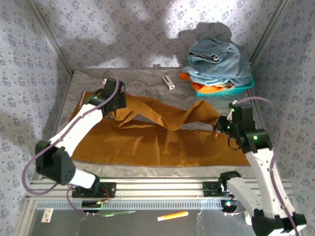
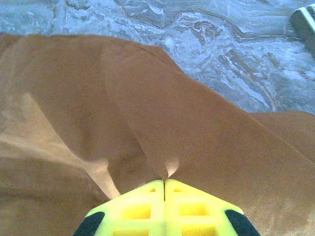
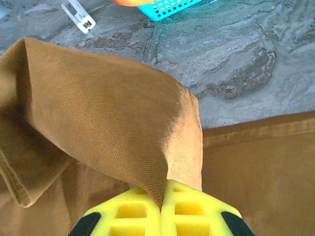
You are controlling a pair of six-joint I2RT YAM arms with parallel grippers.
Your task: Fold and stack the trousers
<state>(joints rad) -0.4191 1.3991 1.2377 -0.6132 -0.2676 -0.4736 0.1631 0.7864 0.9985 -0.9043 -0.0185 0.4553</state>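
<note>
Looking from above, I see the trousers (image 1: 162, 142), ochre cloth, lying in wrinkles across the grey marbled cover (image 1: 147, 81). The left gripper (image 2: 164, 183) has its yellow fingers pressed together on a raised fold. The right gripper (image 3: 163, 192) pinches a stitched hem corner. The right wrist view adds the fine diagonal weave and a teal perforated basket (image 3: 170, 7).

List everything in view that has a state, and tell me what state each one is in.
trousers, spread across the table, far edge pinched up at both ends, not yet folded flat.
left gripper, shut on the trousers.
right gripper, shut on the trousers.
basket, full, piled above its rim.
denim garment, crumpled on top of the basket pile.
orange cloth, bunched under the denim garment.
</note>
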